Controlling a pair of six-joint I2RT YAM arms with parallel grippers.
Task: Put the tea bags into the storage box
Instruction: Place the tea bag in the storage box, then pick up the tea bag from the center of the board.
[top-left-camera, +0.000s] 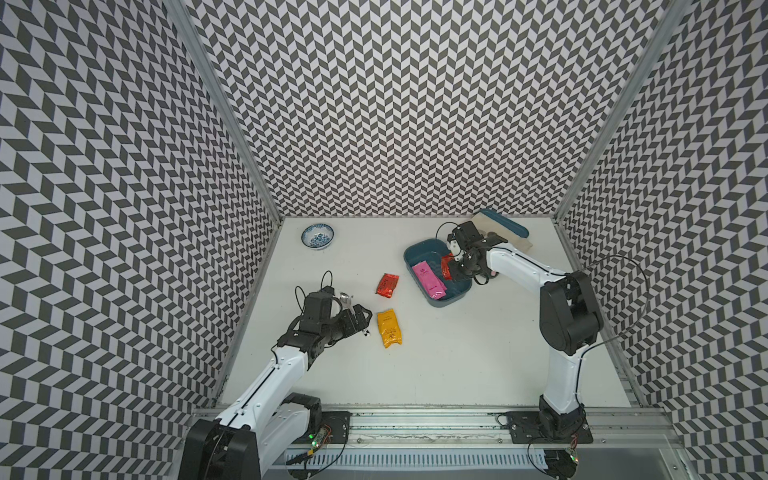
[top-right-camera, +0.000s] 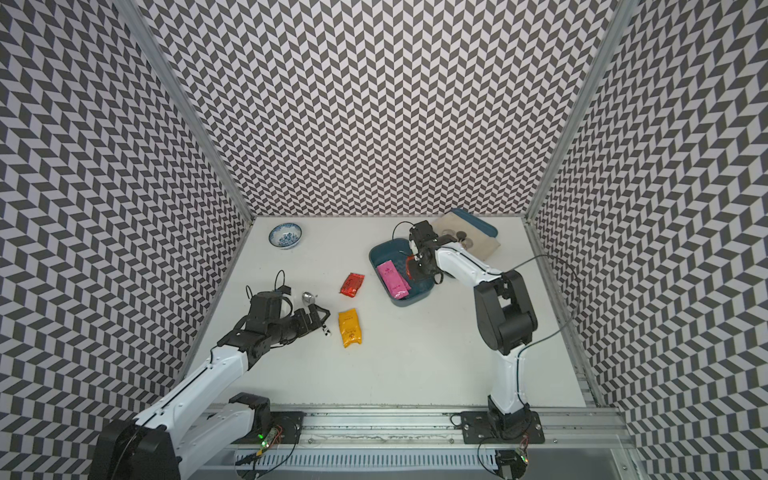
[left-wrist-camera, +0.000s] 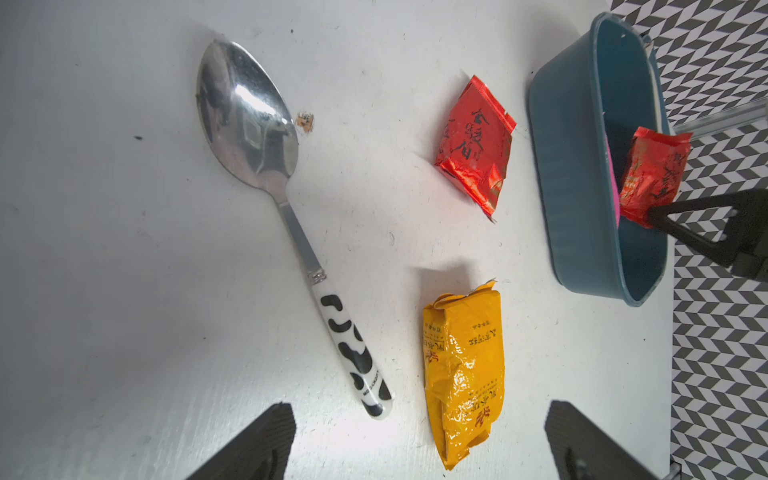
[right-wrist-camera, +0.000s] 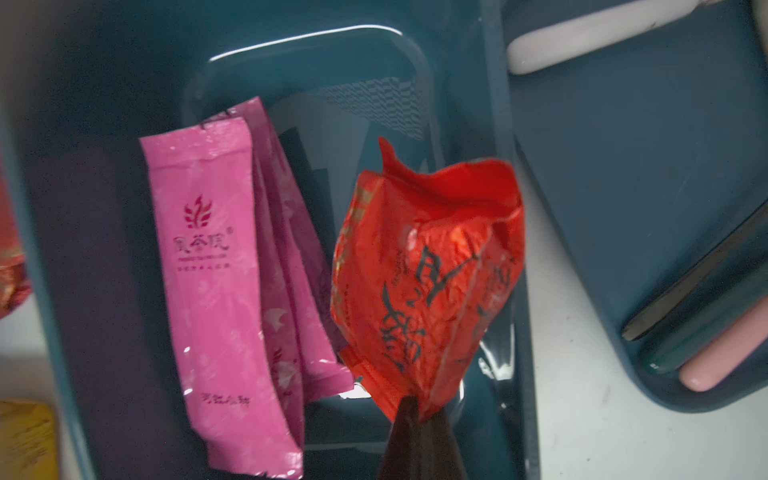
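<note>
The storage box (top-left-camera: 440, 302) (top-right-camera: 376, 259) is a deep teal tub at the back right of the table. Two pink tea bags (top-left-camera: 428, 280) (right-wrist-camera: 208, 270) lie inside it. My right gripper (top-left-camera: 452, 272) (right-wrist-camera: 415, 409) is shut on a red tea bag (right-wrist-camera: 424, 270) (left-wrist-camera: 652, 174) and holds it hanging over the box's inside. Another red tea bag (top-left-camera: 387, 285) (left-wrist-camera: 476, 145) and a yellow tea bag (top-left-camera: 390, 328) (left-wrist-camera: 463, 374) lie on the table left of the box. My left gripper (top-left-camera: 365, 322) (left-wrist-camera: 419, 457) stands open and empty just left of the yellow tea bag.
A spoon (left-wrist-camera: 257, 137) with a black-and-white handle lies beside my left gripper. A blue-and-white bowl (top-left-camera: 318, 236) stands at the back left. A flat teal tray (top-left-camera: 509, 224) (right-wrist-camera: 623, 187) lies behind the box. Patterned walls close in three sides.
</note>
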